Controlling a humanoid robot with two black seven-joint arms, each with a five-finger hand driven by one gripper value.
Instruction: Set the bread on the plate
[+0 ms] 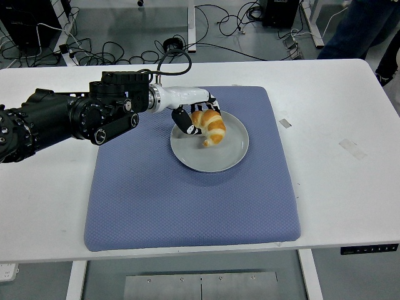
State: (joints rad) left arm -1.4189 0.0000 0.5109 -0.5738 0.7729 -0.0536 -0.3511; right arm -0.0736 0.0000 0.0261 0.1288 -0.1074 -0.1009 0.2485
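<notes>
A golden croissant (209, 125) lies on the upper part of the grey round plate (215, 157), which rests on a blue mat (187, 194). My left hand (195, 116) reaches in from the left, its black-and-white fingers (183, 120) still curled around the croissant's left end. The bread appears to touch the plate surface. The right arm does not show.
White table around the mat, with small tape marks (352, 147) at right. Cables lie on the floor beyond the far edge. A person's legs (359, 28) stand at the top right.
</notes>
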